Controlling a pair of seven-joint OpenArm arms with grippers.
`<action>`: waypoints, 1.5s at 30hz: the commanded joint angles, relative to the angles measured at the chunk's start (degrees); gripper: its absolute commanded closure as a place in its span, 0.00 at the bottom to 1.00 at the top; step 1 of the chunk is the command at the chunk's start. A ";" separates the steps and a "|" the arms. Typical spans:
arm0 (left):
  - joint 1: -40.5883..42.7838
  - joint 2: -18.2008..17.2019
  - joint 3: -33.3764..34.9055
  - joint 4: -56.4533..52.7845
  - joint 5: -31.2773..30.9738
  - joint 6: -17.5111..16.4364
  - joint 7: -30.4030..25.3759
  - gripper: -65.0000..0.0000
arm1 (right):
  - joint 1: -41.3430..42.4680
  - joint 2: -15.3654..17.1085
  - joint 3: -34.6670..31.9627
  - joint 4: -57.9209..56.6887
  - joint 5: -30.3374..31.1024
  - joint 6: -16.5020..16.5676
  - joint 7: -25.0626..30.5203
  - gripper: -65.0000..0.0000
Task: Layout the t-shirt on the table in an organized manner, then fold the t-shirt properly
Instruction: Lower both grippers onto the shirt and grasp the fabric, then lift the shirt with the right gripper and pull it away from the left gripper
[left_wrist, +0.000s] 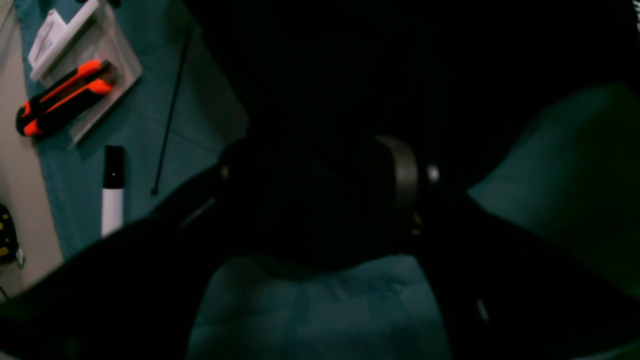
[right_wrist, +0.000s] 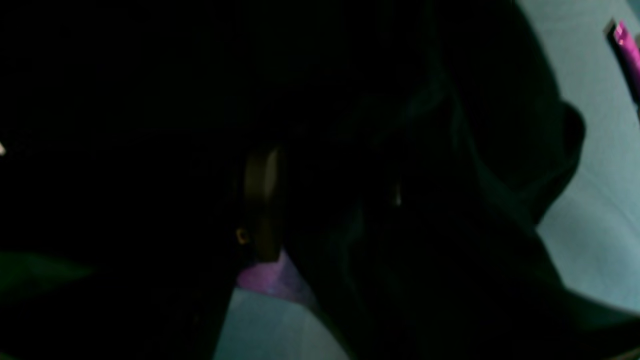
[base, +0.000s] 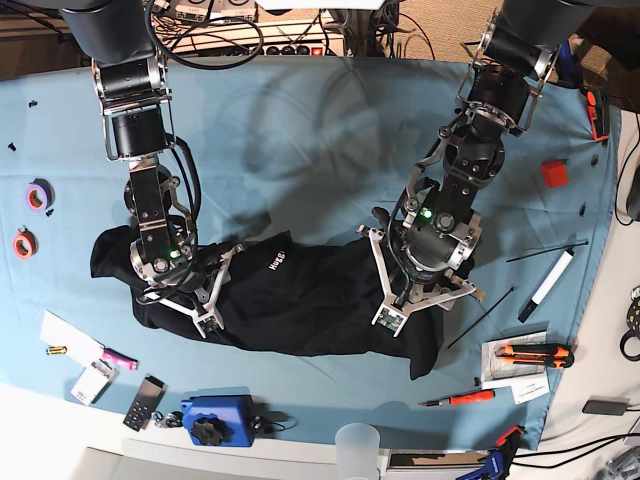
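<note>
The black t-shirt (base: 300, 300) lies bunched across the front middle of the teal table (base: 300, 150), with white lettering facing up. My left gripper (base: 410, 300) hovers above its right end. In the left wrist view, the gripper (left_wrist: 320, 200) is part open above the black fabric (left_wrist: 350, 75), and the table (left_wrist: 325, 310) shows below. My right gripper (base: 185, 295) is on the shirt's left end. In the right wrist view, this gripper (right_wrist: 330, 200) is closing on dark fabric (right_wrist: 150, 100), and a bit of purple print shows under it.
An orange utility knife (base: 530, 352) on a white tray, a marker (base: 550, 280) and a screwdriver (base: 460, 400) lie at the right front. A red cube (base: 554, 173) sits at the right. Tape rolls (base: 38, 195) are at the far left. A blue device (base: 215, 420) and a cup (base: 358, 445) stand at the front edge.
</note>
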 joint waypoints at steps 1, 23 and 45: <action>-1.22 0.17 -0.22 0.94 0.39 0.24 -1.03 0.46 | 1.75 0.35 0.44 0.76 -1.22 -0.57 0.83 0.62; -1.07 0.17 -0.22 0.94 0.42 0.20 -1.05 0.46 | 1.42 3.04 0.48 24.98 -7.06 -6.43 -15.56 1.00; -1.44 0.17 -0.17 -4.55 -1.97 -9.09 -17.18 0.47 | -40.19 7.80 33.14 51.36 20.90 7.98 -19.80 1.00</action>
